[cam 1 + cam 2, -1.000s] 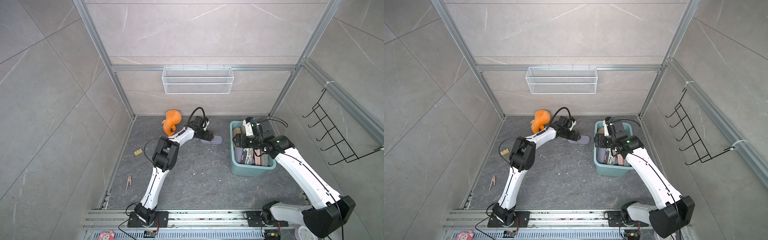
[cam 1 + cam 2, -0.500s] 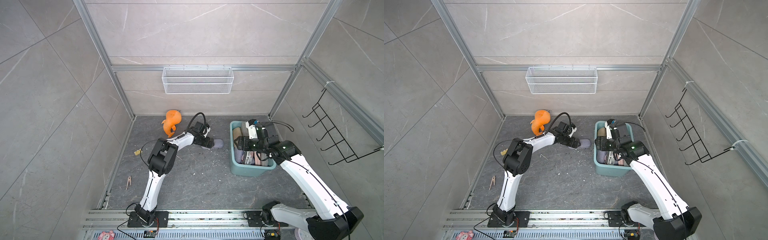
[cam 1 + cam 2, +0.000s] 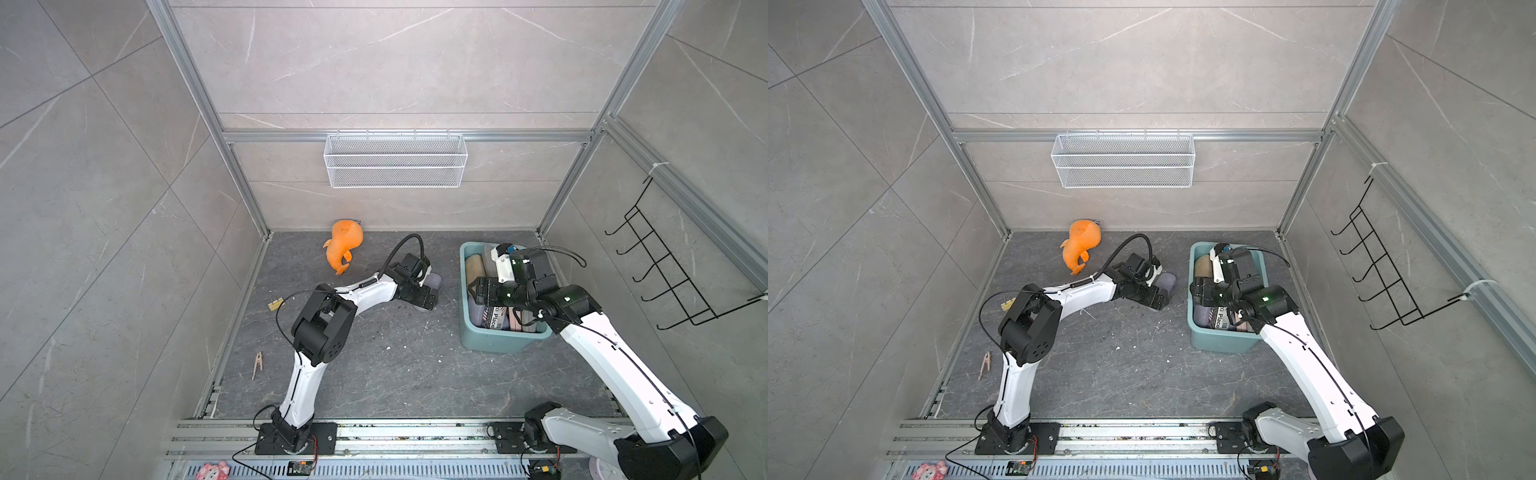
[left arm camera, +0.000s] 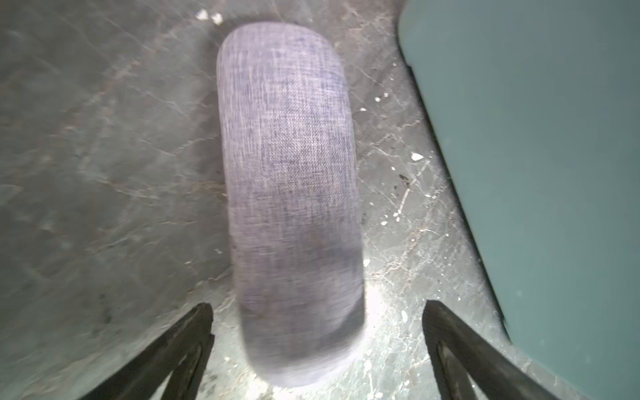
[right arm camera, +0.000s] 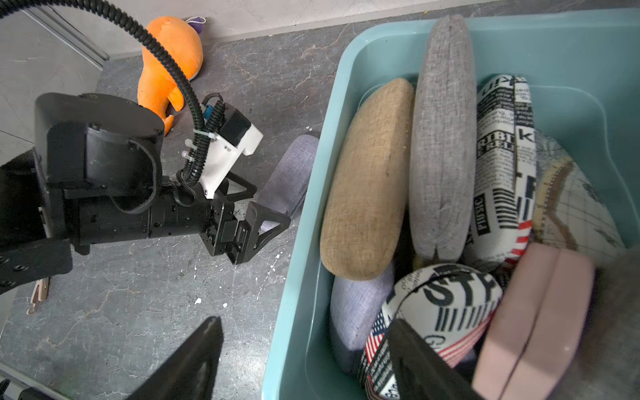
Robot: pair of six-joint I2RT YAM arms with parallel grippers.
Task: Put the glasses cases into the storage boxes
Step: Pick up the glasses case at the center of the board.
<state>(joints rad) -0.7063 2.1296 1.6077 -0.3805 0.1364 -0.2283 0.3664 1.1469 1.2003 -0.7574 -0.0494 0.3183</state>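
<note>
Left wrist view: left gripper (image 4: 316, 304) gapes astride the lilac case (image 4: 289, 180); closing off-centre, we may skid it toward the three-o'clock tub (image 3: 494, 343).

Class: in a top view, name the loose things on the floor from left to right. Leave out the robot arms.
wooden clothespin → small yellow object → orange plush toy → lilac glasses case → teal storage tub
</note>
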